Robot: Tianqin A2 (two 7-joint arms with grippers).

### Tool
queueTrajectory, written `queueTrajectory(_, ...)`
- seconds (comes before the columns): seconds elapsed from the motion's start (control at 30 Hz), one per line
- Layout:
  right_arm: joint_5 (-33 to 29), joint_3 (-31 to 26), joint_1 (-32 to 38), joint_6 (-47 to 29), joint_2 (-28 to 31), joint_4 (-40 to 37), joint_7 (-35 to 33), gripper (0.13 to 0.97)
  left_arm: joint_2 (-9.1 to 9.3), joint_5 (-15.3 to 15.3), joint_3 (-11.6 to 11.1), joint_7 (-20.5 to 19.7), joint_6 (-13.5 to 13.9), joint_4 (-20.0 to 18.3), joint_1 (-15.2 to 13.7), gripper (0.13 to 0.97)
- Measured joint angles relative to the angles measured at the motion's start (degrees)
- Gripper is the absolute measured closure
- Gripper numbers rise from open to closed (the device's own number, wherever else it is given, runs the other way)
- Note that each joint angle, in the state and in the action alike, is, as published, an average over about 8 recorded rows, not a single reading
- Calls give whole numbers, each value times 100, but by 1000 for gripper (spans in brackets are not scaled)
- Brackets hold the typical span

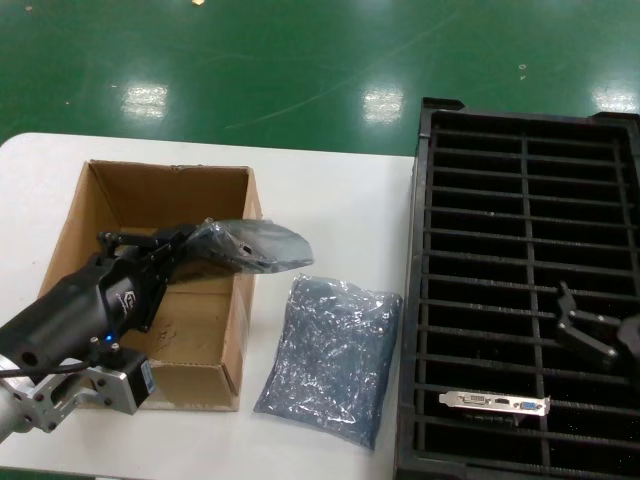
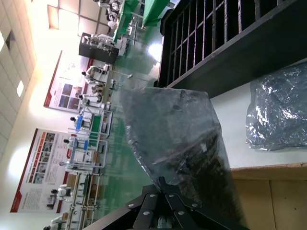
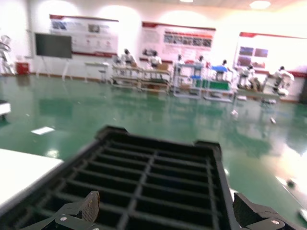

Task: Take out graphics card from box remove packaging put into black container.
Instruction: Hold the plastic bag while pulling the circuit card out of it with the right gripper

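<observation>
My left gripper is shut on one end of the crinkly grey-silver packaging and holds it above the right rim of the brown cardboard box. In the left wrist view the gripper pinches the bag, and a dark shape inside it shows through. A graphics card with a silver bracket lies in a near slot of the black container. My right gripper is open and empty over the container, its fingers wide apart.
A flatter, bluer crinkled bag lies on the white table between the box and the container; it also shows in the left wrist view. A green floor lies beyond the table's far edge.
</observation>
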Motion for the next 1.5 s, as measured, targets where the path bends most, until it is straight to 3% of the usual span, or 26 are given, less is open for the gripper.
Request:
queueTrajectory(0.3,219,-101,493,-822,-275,-6,-543,136,0,0,0,0,0,0,0,958)
queueTrajectory(0.9,323,-1238,1364,-2359,-168,-409,-1031,231,0,0,-1,0,1,0,0,958)
queueTrajectory(1.2,288,-1613,1731,-2947,-75,-949,-1379,381,0,0,-1,0,1,0,0,958)
queueTrajectory(1.5,234,-1789,2199,-3183,-61,-1318,-1496,593,1,0,-1,0,1,0,0,958)
